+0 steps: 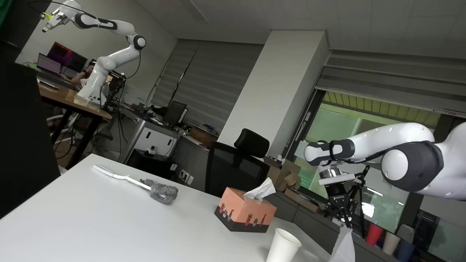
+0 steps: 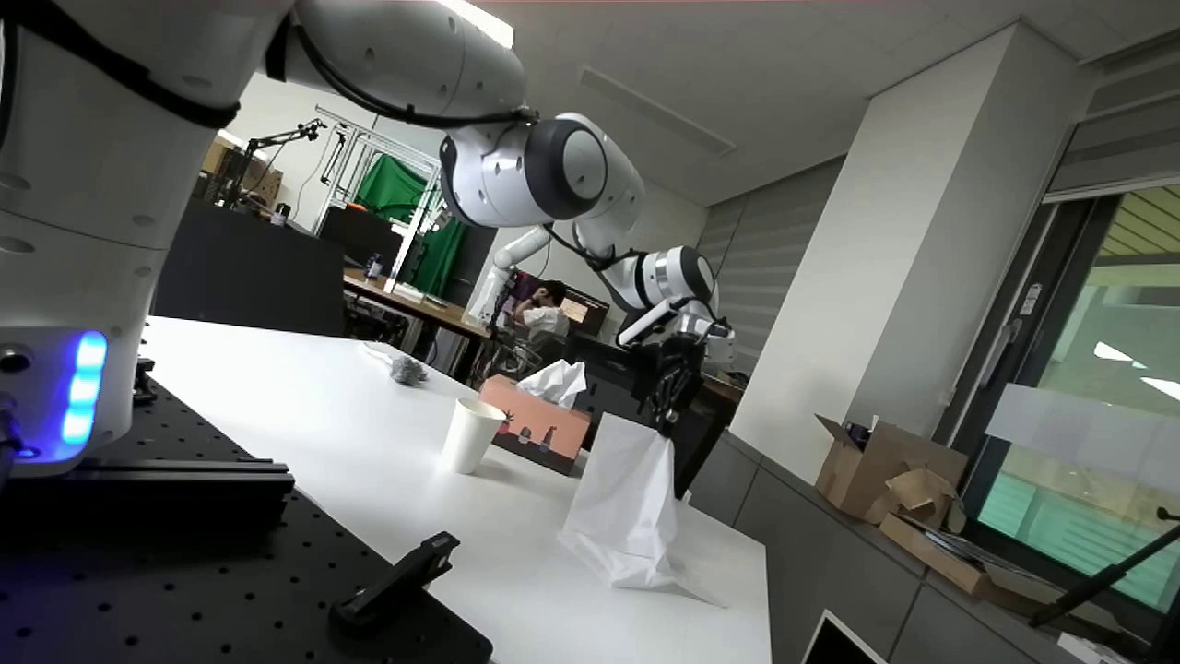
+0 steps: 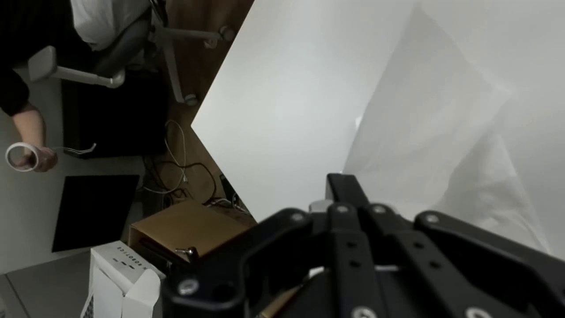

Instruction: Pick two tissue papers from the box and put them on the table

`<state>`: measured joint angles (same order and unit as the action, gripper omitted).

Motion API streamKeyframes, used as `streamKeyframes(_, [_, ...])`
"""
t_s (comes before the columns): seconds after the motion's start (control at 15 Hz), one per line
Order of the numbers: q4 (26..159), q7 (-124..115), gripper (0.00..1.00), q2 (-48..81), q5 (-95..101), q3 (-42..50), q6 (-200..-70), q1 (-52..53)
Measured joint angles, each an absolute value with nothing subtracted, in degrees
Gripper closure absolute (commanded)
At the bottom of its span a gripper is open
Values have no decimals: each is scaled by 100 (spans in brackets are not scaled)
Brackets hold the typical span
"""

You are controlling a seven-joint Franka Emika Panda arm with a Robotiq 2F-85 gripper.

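My gripper (image 2: 666,426) is shut on a white tissue paper (image 2: 627,498), which hangs down from the fingertips. Its lower end flares out over the table (image 2: 516,553); whether it rests there I cannot tell for sure. In the wrist view the black fingers (image 3: 346,190) are together, and the pale tissue paper (image 3: 419,123) spreads to their right. The salmon box (image 1: 236,207) with a dark base stands on the table, away from the gripper. Out of its top slot sticks another tissue paper (image 1: 261,190). The gripper shows beyond the box and cup in an exterior view (image 1: 346,225).
A white cup (image 2: 470,438) stands close to the box. Farther along the table lies a grey-headed brush (image 1: 164,193) with a white handle. A black clamp (image 2: 396,590) sits on the perforated base plate (image 2: 212,599). The table's corner (image 3: 198,126) shows in the wrist view.
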<state>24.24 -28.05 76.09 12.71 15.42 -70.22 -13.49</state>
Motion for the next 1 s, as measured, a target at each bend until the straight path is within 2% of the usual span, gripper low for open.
streamKeyframes(0.13, [2365,-3017,100,7785,1229,1541,-7130,-1304])
streamKeyframes(0.47, [2413,-4126,100,7870,857,1403,-8340,-1230])
streamKeyframes(0.53, [2413,-4307,94,7879,790,1383,-8632,-1220])
streamKeyframes(0.6, [2414,-4481,74,7888,740,1372,-8926,-1213])
streamKeyframes(1.0, [2417,-5527,32,7969,499,1327,-10635,-1211])
